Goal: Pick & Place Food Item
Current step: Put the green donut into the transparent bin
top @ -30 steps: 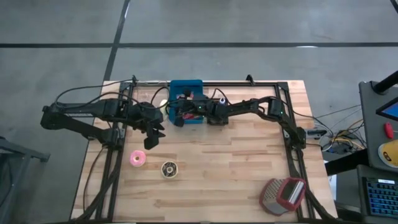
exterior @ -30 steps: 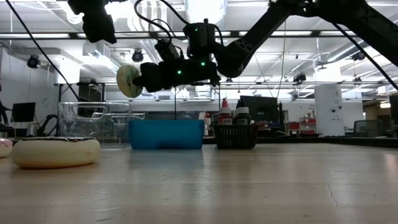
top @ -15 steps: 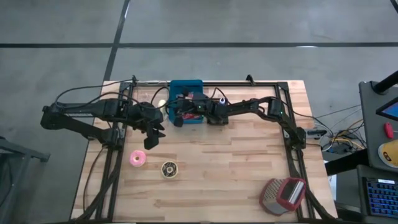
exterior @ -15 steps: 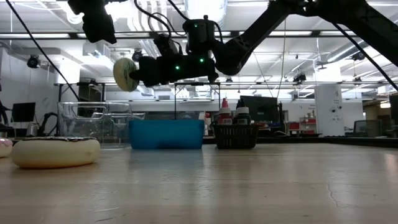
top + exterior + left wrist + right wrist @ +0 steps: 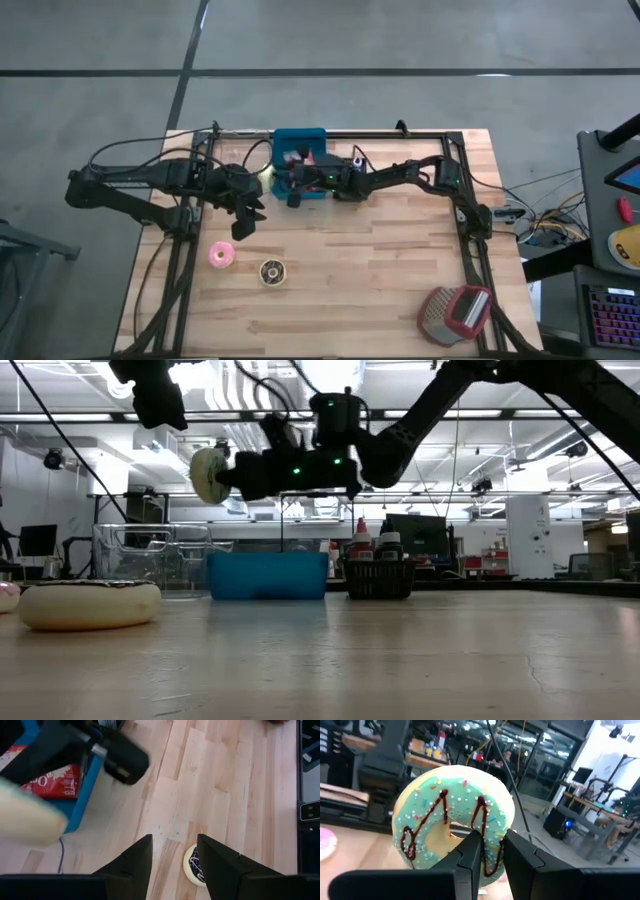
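Note:
A mint-iced donut [image 5: 452, 817] with chocolate drizzle hangs in the air by the left side of the blue bin [image 5: 298, 140], and my right gripper [image 5: 490, 852] is shut on it. The low view shows this donut [image 5: 208, 473] high above the table. My left gripper [image 5: 172, 855] stands open and holds nothing, raised over the table left of the bin. Below it, a donut with dark icing and white drizzle lies flat on the wood. A pink donut [image 5: 220, 254] lies flat beside it. My right gripper pinches the ring of the mint donut between its two fingers at the lower part [image 5: 487, 837] below the hole, one fingertip [image 5: 474, 840] reaching the hole's edge. The fingers come level from the table's right side. The donut stands on edge, lifted clear, icing facing the wrist.
The blue bin holds a red packet [image 5: 55, 782]. A red and grey object [image 5: 455, 311] lies at the near right corner. A black frame [image 5: 470, 215] runs round the table. Bare wood lies between the donuts and the right edge.
My right gripper has tipped up toward level, and the mint donut in it now hangs a little higher than before, still by the bin's left side.

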Available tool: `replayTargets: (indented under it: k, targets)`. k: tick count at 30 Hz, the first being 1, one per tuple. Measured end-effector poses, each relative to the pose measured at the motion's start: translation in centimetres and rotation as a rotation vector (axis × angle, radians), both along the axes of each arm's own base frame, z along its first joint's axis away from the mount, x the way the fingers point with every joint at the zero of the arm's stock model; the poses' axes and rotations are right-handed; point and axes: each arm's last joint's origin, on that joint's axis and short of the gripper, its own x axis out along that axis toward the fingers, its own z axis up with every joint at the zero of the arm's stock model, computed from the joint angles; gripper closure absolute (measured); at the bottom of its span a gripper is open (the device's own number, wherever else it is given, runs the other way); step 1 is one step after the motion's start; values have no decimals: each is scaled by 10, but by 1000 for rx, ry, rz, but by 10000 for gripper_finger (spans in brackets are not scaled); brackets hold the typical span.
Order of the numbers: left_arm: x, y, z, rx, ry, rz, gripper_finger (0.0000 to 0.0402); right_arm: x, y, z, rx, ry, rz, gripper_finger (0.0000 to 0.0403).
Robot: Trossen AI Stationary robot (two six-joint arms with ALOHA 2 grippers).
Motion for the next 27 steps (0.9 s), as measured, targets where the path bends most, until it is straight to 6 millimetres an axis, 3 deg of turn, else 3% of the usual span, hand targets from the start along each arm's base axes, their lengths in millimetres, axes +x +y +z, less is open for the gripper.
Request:
replayTargets:
  k: [5,9,20,27]
  targets:
    - [0,0,0,0,0,0,241,-14,9,-14,-9,-78,13,340]
    - [0,0,0,0,0,1,241,-14,20,-20,-21,-158,36,340]
    - [0,0,0,0,0,0,241,21,16,-37,-33,-188,39,340]
    - [0,0,0,0,0,1,241,43,7,-36,20,-153,20,340]
